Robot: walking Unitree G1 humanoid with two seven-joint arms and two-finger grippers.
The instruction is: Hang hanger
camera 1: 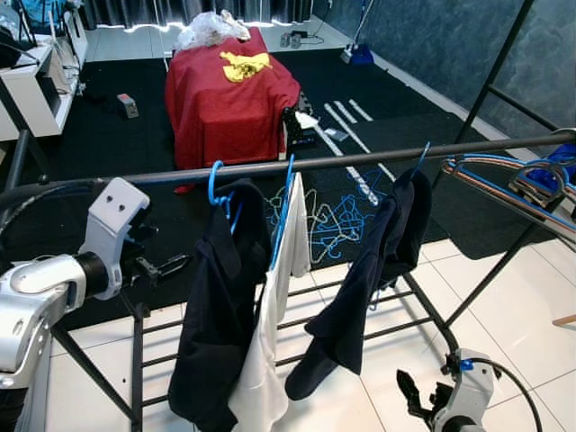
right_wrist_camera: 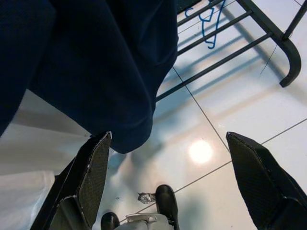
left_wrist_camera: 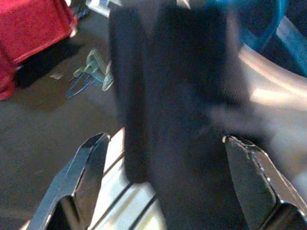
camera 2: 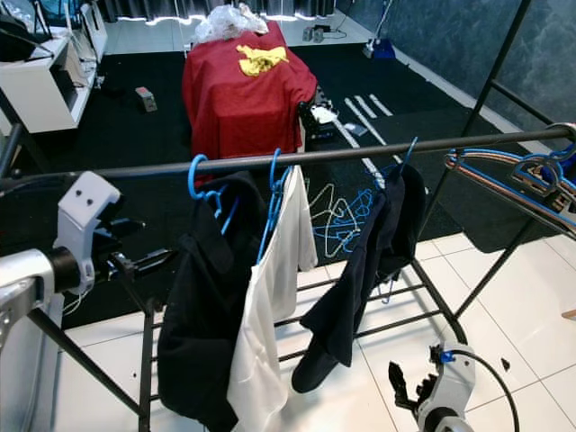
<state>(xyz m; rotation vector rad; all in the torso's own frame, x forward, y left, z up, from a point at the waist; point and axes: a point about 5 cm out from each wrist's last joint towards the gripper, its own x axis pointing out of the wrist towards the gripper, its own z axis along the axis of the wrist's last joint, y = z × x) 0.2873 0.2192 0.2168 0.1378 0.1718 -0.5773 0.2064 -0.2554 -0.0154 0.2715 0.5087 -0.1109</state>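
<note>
Three blue plastic hangers (camera 1: pixel 216 184) carry limp cloth garments on the round metal rail (camera 1: pixel 342 161); left pincer (camera 1: pixel 171 266) and right pincer (camera 1: pixel 409 393) both spread.

No readable text, label, brand or number anywhere; the yellow cloth (camera 1: pixel 245 65) on the red cloth (camera 1: pixel 229 103) forms no legible letters

Arms: silver metal, rounded joints, a black ring at the wrist.
Left claw (camera 1: pixel 166 266): two long black fingers, white bracket with two holes.
Right claw (camera 1: pixel 410 392): black fingers, black cable, blue clip.
</note>
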